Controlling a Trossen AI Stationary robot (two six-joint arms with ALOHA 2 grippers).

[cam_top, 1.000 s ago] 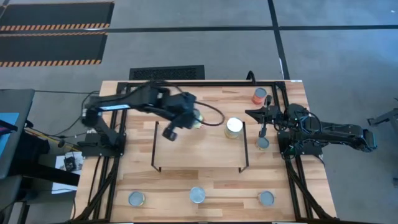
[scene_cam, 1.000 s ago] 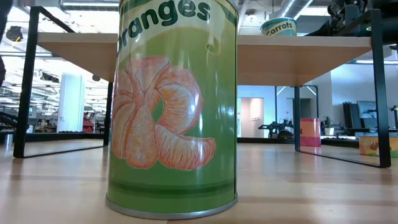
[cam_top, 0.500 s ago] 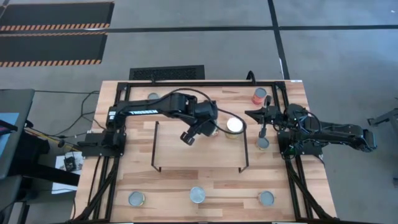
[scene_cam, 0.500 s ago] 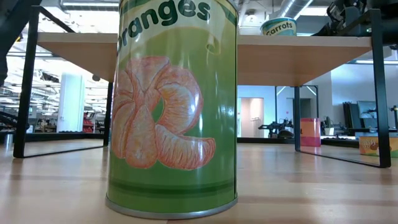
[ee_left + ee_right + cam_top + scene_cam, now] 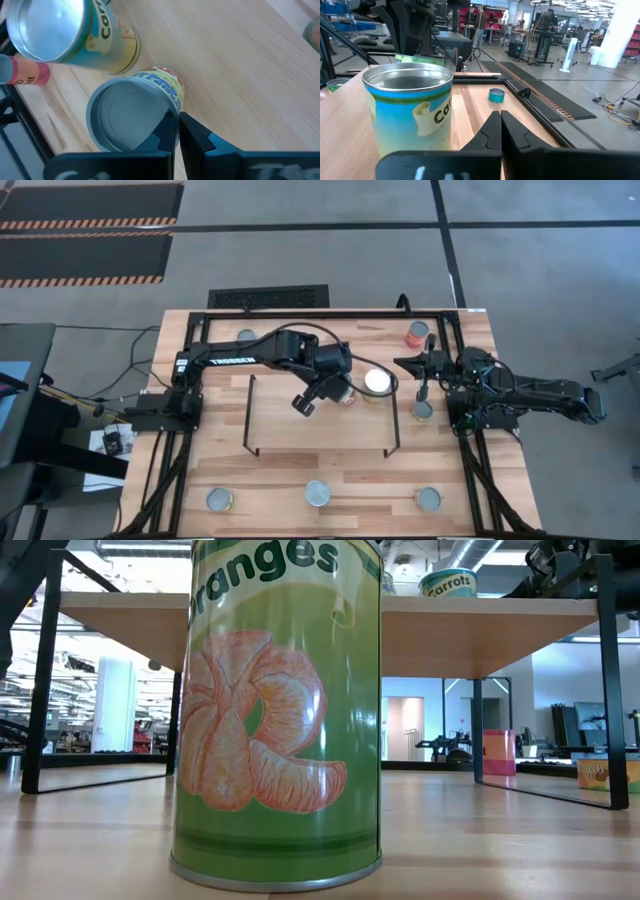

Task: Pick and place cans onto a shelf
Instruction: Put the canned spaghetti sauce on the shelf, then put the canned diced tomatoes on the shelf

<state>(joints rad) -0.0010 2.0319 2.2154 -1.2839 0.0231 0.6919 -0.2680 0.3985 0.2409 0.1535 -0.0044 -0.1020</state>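
My left gripper (image 5: 338,388) is over the right part of the light-wood shelf (image 5: 300,430), shut on a blue-labelled can (image 5: 131,118) with a silver top. A blue and yellow carrots can (image 5: 377,383) stands on the shelf just right of it and shows in the left wrist view (image 5: 75,35) and the low view (image 5: 447,582). My right gripper (image 5: 400,363) is shut and empty at the shelf's right end, level with the carrots can (image 5: 410,112). My left gripper has the blue-labelled can by its top rim (image 5: 173,111). One finger (image 5: 165,135) lies over the silver top and the other (image 5: 196,137) outside the wall, coming from above. The can is tilted against the upright carrots can. Whether its base touches the shelf, I cannot tell.
An orange-red can (image 5: 417,333) stands at the far right, one can (image 5: 423,409) under the right arm, one (image 5: 245,335) at the far left. Three cans stand along the near edge (image 5: 219,500), (image 5: 317,493), (image 5: 428,499); the middle one, a green oranges can (image 5: 275,710), fills the low view.
My left gripper has carried the blue-labelled can toward the table's right edge, across the shelf to beside the carrots can, turning as it went. In the last half second it has barely moved.
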